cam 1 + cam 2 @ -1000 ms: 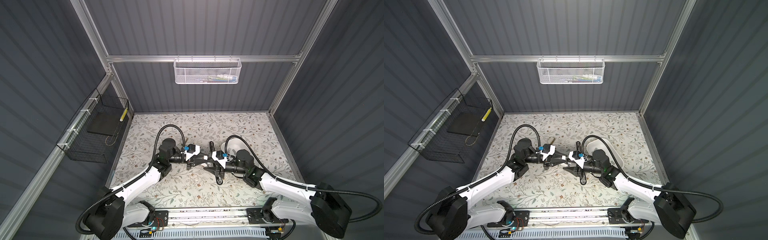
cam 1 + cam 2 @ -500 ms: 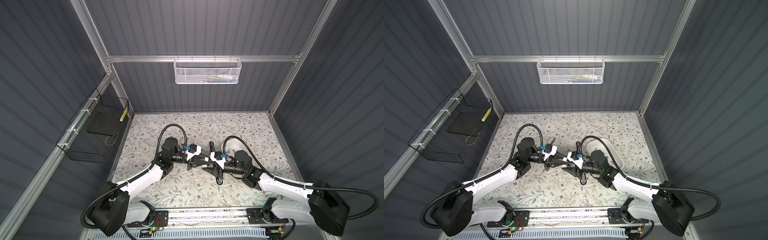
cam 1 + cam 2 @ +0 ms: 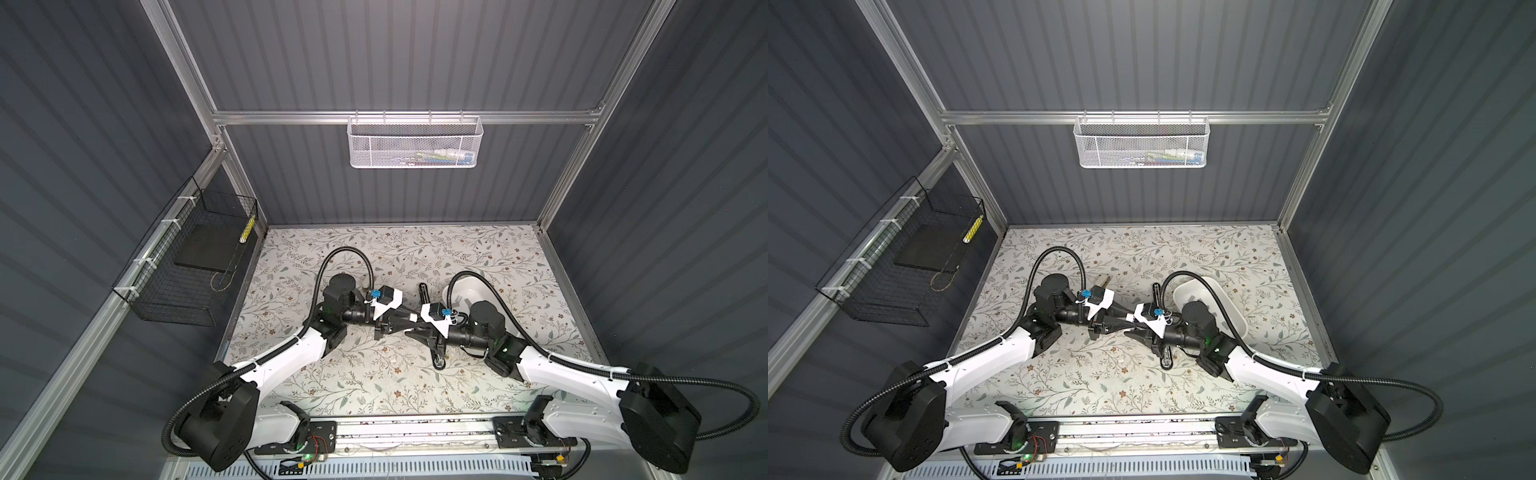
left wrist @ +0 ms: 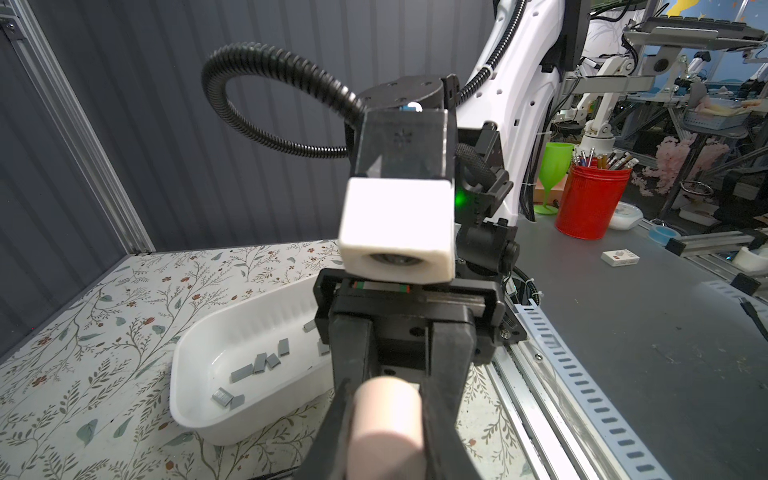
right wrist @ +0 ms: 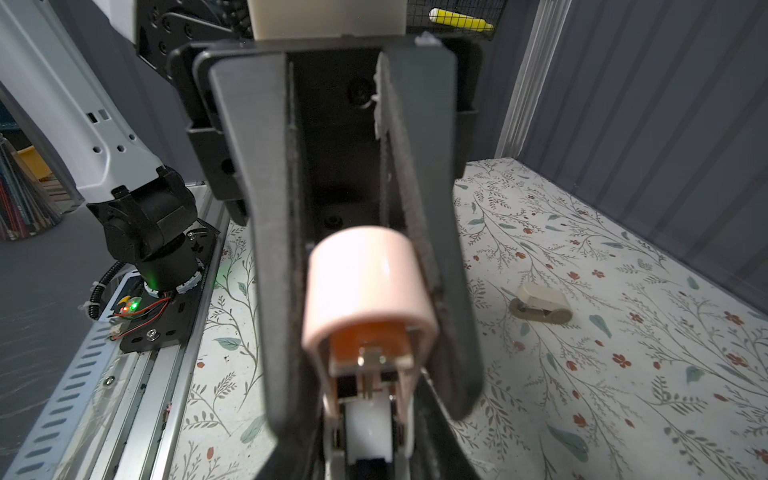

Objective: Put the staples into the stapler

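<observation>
My left hand [image 5: 370, 395] is clamped on the pink stapler [image 5: 365, 282], its long axis pointing into the right hand [image 4: 390, 415], whose fingers [image 4: 352, 353] flank it, gripping or not I cannot tell; the staples [image 4: 259, 365] lie in the white tray [image 4: 232, 328], nearer the right hand.

Left gripper [image 3: 1123, 316] and right gripper [image 3: 1113, 329] meet over the floral table [image 3: 1084, 374] (fingers seemingly overlapping); a white tray [image 3: 1181, 291] lies partly under the right arm [image 3: 1266, 370].

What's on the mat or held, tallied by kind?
white tray: 1
grey staple strips, in tray: 8 visible
black stapler: 1
beige stapler-like tool: 1
pink stapler, held: 1
Total: 12
</observation>
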{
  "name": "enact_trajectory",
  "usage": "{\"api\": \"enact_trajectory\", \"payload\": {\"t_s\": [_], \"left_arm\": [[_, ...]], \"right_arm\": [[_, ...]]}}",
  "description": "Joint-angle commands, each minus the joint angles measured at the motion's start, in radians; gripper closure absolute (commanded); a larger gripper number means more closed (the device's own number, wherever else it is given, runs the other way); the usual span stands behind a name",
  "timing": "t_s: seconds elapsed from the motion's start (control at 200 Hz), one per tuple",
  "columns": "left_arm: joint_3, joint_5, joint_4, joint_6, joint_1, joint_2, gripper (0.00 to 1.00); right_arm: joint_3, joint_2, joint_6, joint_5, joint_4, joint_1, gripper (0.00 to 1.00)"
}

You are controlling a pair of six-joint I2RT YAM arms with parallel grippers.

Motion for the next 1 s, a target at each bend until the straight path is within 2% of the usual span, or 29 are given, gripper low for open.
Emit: {"api": "enact_trajectory", "payload": {"t_s": [0.0,0.225,0.25,0.265,0.275,0.29,0.44,0.565,0.73,0.835,0.995], "left_arm": [[-0.044,-0.150,0.099,-0.012,-0.005,-0.055,0.64],[-0.077,-0.406,0.087,-0.064,-0.006,-0.107,0.36],[-0.081,-0.428,0.084,-0.062,-0.006,-0.114,0.27],[-0.085,-0.443,0.084,-0.061,-0.006,-0.118,0.16],[-0.087,-0.452,0.086,-0.061,-0.006,-0.120,0.05],[-0.092,-0.467,0.090,-0.061,-0.006,-0.124,0.01],[-0.125,-0.656,0.102,-0.094,-0.006,-0.146,0.00],[-0.140,-0.900,0.041,-0.112,-0.006,-0.204,0.00],[-0.191,-1.191,0.049,-0.169,-0.004,-0.246,0.00],[-0.184,-1.245,0.024,-0.179,-0.004,-0.254,0.00],[-0.168,-1.239,-0.002,-0.166,-0.004,-0.247,0.00]], "right_arm": [[0.043,0.008,0.057,0.036,-0.018,0.000,0.88],[0.111,0.030,0.175,0.218,-0.114,0.006,0.96],[0.119,0.031,0.189,0.238,-0.125,0.006,0.97],[0.123,0.034,0.199,0.254,-0.133,0.006,0.98],[0.125,0.035,0.204,0.263,-0.137,0.006,0.98],[0.129,0.038,0.213,0.277,-0.141,0.006,0.98],[0.197,0.082,0.281,0.391,-0.250,0.008,1.00],[0.276,0.133,0.321,0.473,-0.385,0.009,1.00],[0.335,0.195,0.406,0.616,-0.487,0.009,1.00],[0.418,0.254,0.517,0.719,-0.642,0.008,1.00],[0.477,0.315,0.608,0.671,-0.734,0.010,1.00]]}}
